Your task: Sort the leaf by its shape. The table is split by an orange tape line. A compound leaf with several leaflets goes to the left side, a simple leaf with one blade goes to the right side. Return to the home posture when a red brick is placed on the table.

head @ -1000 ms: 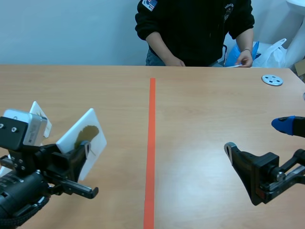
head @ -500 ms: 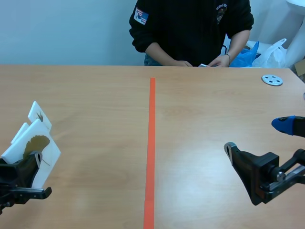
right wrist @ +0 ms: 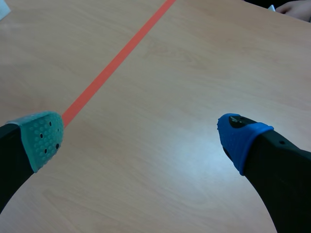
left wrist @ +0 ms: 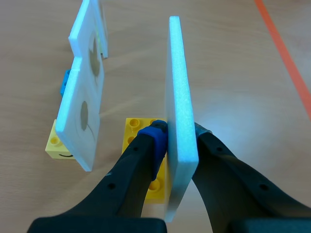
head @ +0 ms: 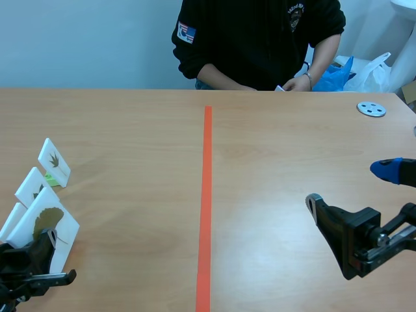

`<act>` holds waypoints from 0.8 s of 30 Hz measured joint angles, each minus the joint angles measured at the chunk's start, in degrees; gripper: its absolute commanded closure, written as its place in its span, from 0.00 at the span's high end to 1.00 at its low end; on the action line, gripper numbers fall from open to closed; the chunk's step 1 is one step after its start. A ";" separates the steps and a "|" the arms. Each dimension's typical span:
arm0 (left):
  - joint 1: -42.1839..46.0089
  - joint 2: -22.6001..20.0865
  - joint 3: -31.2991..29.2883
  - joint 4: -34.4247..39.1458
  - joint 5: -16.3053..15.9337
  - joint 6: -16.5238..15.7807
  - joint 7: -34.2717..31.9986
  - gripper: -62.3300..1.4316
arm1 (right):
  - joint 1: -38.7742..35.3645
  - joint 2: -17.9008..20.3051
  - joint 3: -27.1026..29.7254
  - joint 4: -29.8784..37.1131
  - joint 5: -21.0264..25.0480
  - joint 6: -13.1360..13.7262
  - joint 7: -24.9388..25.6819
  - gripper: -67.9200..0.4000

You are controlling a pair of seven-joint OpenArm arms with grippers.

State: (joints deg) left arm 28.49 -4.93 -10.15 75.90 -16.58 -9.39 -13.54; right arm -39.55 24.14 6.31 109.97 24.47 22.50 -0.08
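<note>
Sorting looks well along on the desk's [head: 130, 130] left half: a far card [head: 54, 161] and a middle card [head: 32, 187] stand along the left edge, and a 3rd card [left wrist: 181, 97] is by the near left corner, well left of the orange tape line [head: 207, 195]. The left gripper [left wrist: 177, 133] pinches this card edge-on, with its yellow brick base [left wrist: 133, 128] seemingly down on the wood, so only release seems left. Its leaf [head: 47, 223] is a broad dark shape; leaflets cannot be told. The right gripper [right wrist: 141, 133] hangs spread over the right half, holding nothing. No red brick shows, so homing is not yet due.
</note>
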 measured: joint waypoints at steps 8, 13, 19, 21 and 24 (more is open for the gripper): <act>-3.76 0.00 -0.02 -6.75 -0.02 1.46 -2.23 0.09 | 0.00 0.00 0.00 0.00 0.02 0.00 0.17 1.00; -4.24 0.00 -0.02 -7.45 0.00 1.46 -2.38 0.16 | 0.00 0.00 0.00 0.00 0.02 0.00 0.17 1.00; -4.22 0.00 -0.02 -7.45 0.00 1.46 -2.38 0.19 | 0.00 0.00 0.00 0.00 0.02 0.00 0.17 1.00; -4.22 0.00 -0.02 -7.45 0.00 1.46 -2.38 0.20 | 0.00 0.00 0.00 0.00 0.24 0.00 0.17 1.00; -4.22 0.00 -0.02 -7.45 0.00 1.38 -2.51 0.35 | 0.00 0.00 0.00 0.00 0.24 0.00 0.17 1.00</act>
State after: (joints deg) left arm 24.27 -4.93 -10.17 68.45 -16.58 -8.01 -16.05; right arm -39.55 24.14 6.31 109.97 24.71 22.50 0.10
